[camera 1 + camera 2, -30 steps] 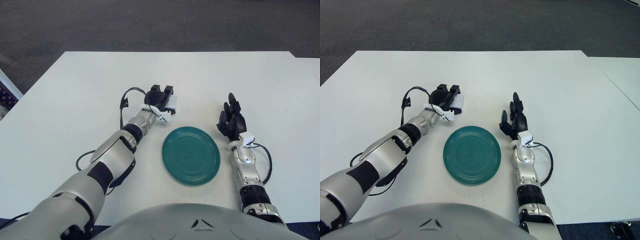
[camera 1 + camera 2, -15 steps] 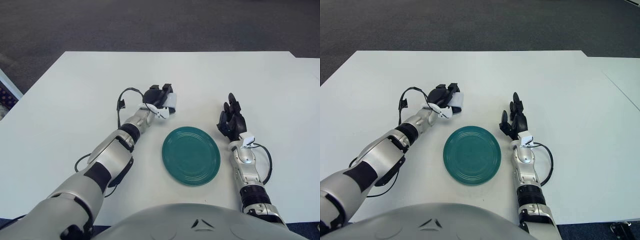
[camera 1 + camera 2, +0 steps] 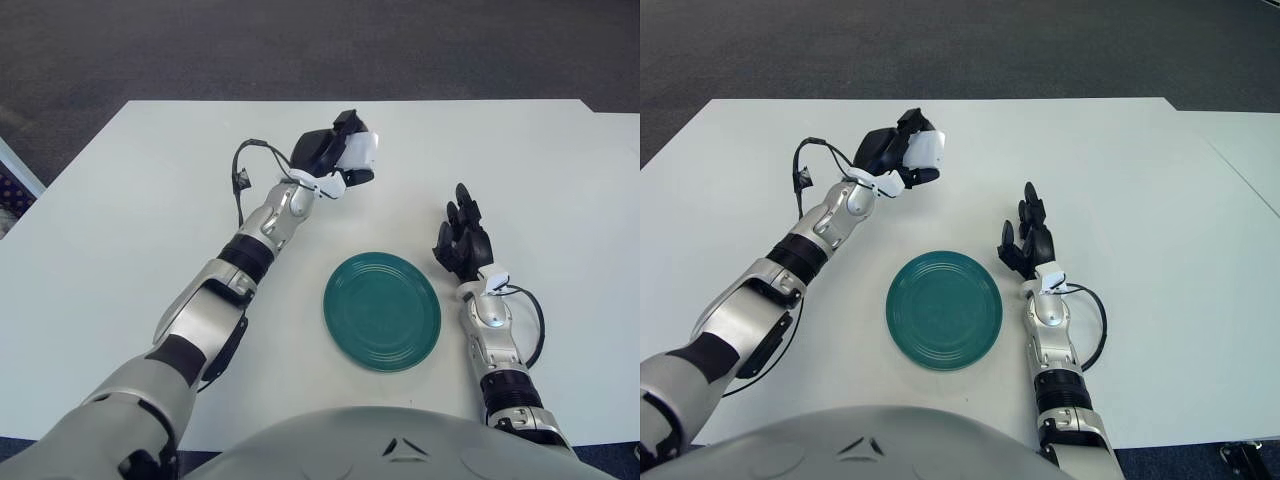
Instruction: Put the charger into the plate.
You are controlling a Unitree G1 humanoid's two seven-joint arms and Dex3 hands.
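Left hand [image 3: 330, 155] raised above the worktop [image 3: 150, 200], fingers [image 3: 358, 178] curled around white charger [image 3: 360, 152], beyond the green plate [image 3: 382, 311]. Right hand [image 3: 462, 240] rests right of plate, fingers straight, holding nothing.

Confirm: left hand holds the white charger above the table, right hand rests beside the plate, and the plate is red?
Not quite: the plate is dark green, not red, as the left eye view shows. The rest holds: the left hand grips the white charger raised over the table, and the right hand rests on the table beside the plate.
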